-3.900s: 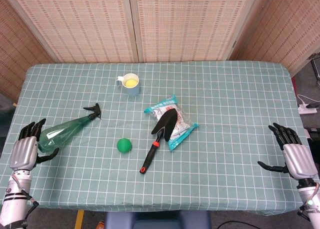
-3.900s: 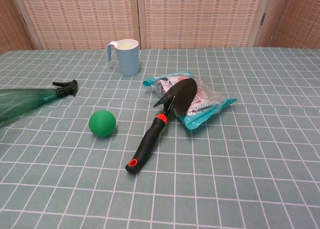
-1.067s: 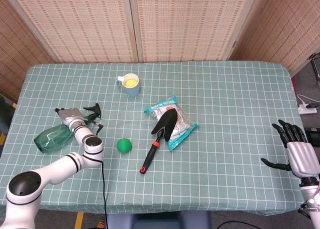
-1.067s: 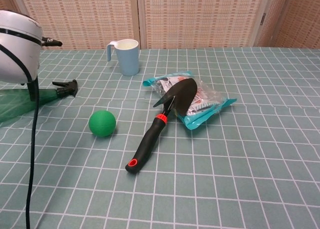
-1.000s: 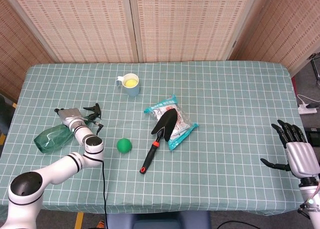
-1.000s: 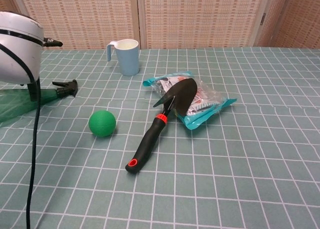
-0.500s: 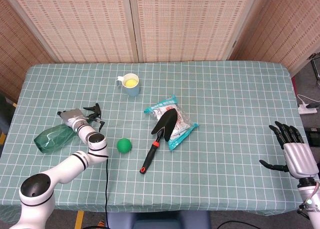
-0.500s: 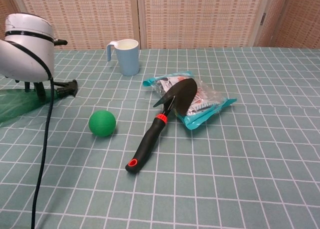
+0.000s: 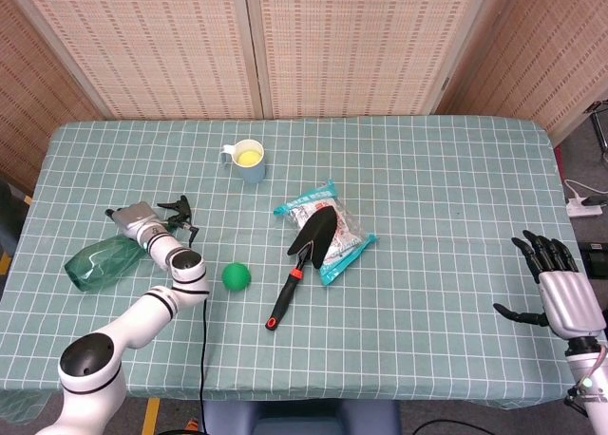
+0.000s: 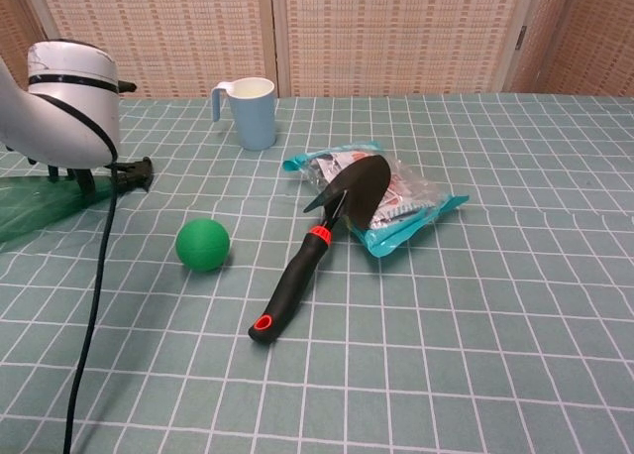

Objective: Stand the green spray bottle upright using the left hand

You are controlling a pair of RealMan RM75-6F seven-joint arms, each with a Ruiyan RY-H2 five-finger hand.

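Observation:
The green spray bottle [image 9: 95, 262] lies on its side at the left of the table, its black nozzle [image 9: 179, 210] pointing toward the middle. My left hand [image 9: 141, 221] sits over the bottle's neck, silver back upward; the fingers' hold is hidden. In the chest view only the bottle's body [image 10: 35, 208], the nozzle [image 10: 134, 172], a white arm joint [image 10: 64, 102] and some black fingers show. My right hand [image 9: 559, 288] hovers at the table's right edge with fingers spread and nothing in it.
A green ball [image 9: 236, 276] lies just right of my left forearm. A black trowel [image 9: 302, 255] rests partly on a blue snack bag [image 9: 342, 236] mid-table. A light blue cup [image 9: 249, 160] stands behind them. The tablecloth [image 9: 446, 198] is a green grid.
My left arm has come in from the table's left edge and its hand now lies over the bottle's neck; lately the elbow has shifted slightly right. The bottle still lies flat.

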